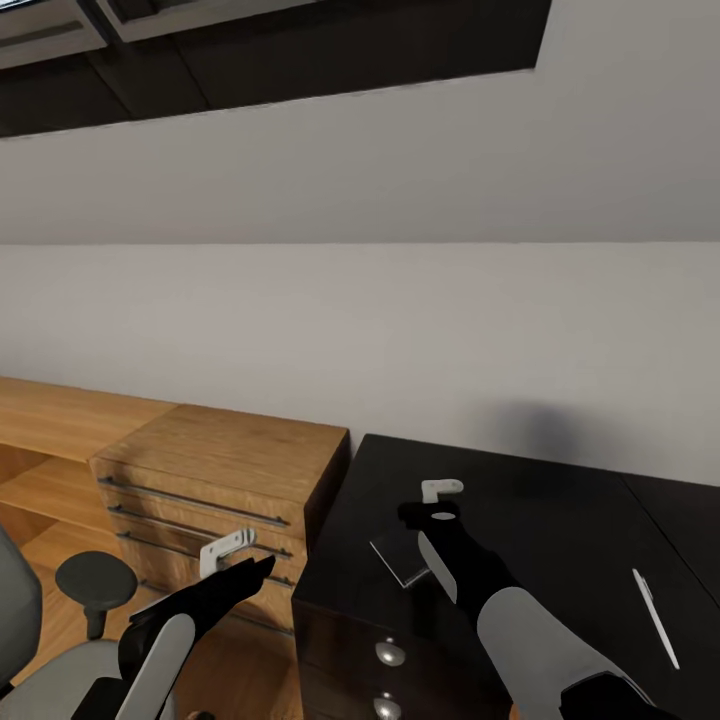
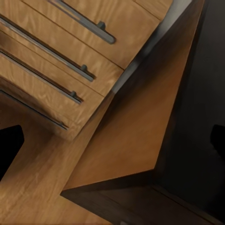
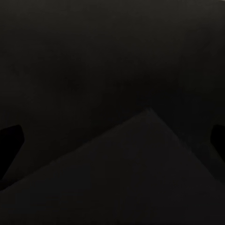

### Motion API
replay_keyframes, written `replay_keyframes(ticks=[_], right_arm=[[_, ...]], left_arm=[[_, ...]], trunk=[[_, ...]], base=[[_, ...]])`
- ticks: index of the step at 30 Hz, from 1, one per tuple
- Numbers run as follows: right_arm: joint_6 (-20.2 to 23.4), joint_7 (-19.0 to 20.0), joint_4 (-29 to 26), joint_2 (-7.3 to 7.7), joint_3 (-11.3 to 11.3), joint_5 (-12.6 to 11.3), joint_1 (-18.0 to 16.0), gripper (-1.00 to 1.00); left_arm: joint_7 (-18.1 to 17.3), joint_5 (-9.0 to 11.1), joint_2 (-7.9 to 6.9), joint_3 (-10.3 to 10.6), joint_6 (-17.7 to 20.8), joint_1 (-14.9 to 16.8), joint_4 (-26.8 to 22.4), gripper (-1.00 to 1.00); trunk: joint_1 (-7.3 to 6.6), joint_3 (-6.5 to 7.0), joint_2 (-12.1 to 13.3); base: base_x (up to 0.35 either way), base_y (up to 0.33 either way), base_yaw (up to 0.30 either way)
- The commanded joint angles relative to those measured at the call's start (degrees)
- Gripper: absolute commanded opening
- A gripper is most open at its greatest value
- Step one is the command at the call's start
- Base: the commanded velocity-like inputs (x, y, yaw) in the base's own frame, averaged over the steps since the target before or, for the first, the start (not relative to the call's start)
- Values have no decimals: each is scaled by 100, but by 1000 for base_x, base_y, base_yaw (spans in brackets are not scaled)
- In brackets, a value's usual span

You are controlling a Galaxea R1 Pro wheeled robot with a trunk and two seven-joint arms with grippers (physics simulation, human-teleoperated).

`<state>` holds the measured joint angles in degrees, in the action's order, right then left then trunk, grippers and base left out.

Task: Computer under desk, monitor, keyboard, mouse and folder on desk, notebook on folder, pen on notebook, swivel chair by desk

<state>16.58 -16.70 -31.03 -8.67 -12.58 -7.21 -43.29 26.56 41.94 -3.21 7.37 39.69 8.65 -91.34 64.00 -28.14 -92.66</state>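
Right gripper poised over the notebook, which lies flat on the desk near its left end, directly beneath the fingers; jaws parted, empty. Pen further right; left gripper farther off.

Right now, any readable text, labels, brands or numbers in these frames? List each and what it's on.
None: no view shows any legible text.
Desk: plain black top, round knobs unmarked.
Notebook: plain dark cover, no title.
Pen: white, too thin to show any print.
Wooden chest: bare wood grain and bar handles, no label.
Right gripper and left gripper: no markings visible.
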Motion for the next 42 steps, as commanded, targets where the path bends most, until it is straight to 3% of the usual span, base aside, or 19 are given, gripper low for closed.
replay_keyframes(ticks=[1, 12, 42], right_arm=[[26, -53, -9, 5, -44, -60, -4, 100], [30, -64, -14, 7, -43, -47, -4, 100], [30, -97, -23, 14, -46, -35, -4, 100]], left_arm=[[60, 60, -5, 10, 4, 5, -7, 100], [54, 87, -18, 0, 18, 5, 124, 100], [51, 95, -22, -7, 13, 5, 193, 100]], trunk=[[0, -16, -4], [0, -100, -4], [0, -103, -4]], base=[[0, 0, 0], [0, 0, 0], [67, 0, 0]])
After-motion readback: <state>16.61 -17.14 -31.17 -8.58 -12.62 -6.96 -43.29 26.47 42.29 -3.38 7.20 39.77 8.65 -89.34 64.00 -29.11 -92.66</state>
